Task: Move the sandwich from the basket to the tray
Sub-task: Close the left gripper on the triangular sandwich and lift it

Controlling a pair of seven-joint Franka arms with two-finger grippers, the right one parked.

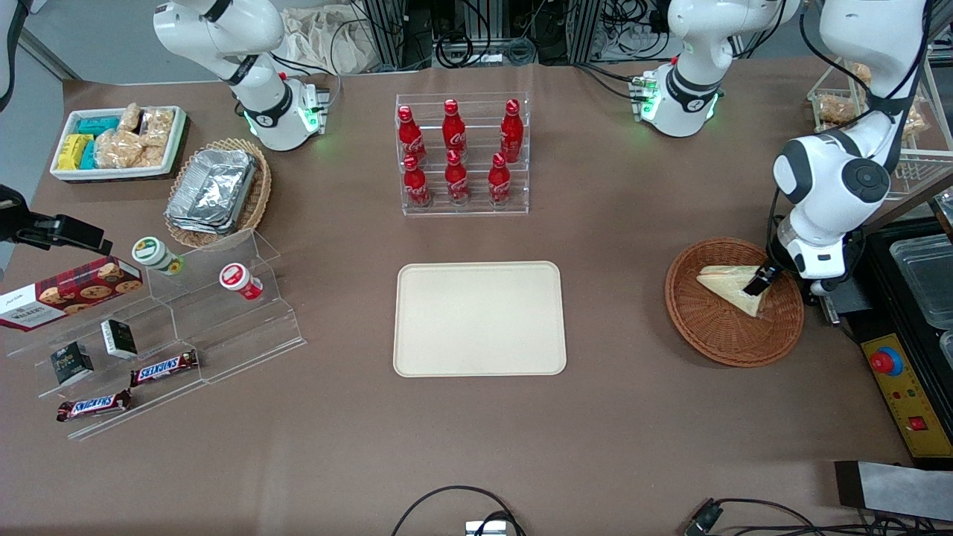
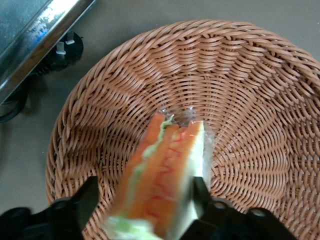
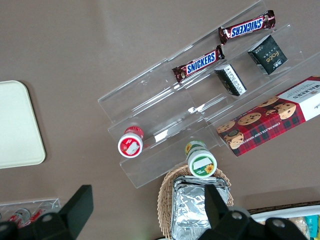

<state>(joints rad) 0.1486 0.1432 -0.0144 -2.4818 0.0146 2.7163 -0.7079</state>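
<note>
My end effector (image 1: 760, 281): black fingers, over the basket. Sandwich (image 2: 162, 175): white bread, orange and green filling stripes, clear wrap. Basket (image 1: 715, 327): reddish-brown wicker, radial weave. Tray (image 1: 479, 318): plain cream-beige. Worktop (image 1: 476, 447): flat brown. Bottles (image 1: 456, 152): red, white script. My arm (image 1: 834, 186): white, grey joints.

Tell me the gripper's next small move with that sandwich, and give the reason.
Probably finish closing on it. The gripper is over the basket, its fingers still wide apart and closing on both sides of the sandwich, so the grasp isn't made yet. The sandwich is still inside the rim, and the tray lies bare toward the parked arm's end.
</note>
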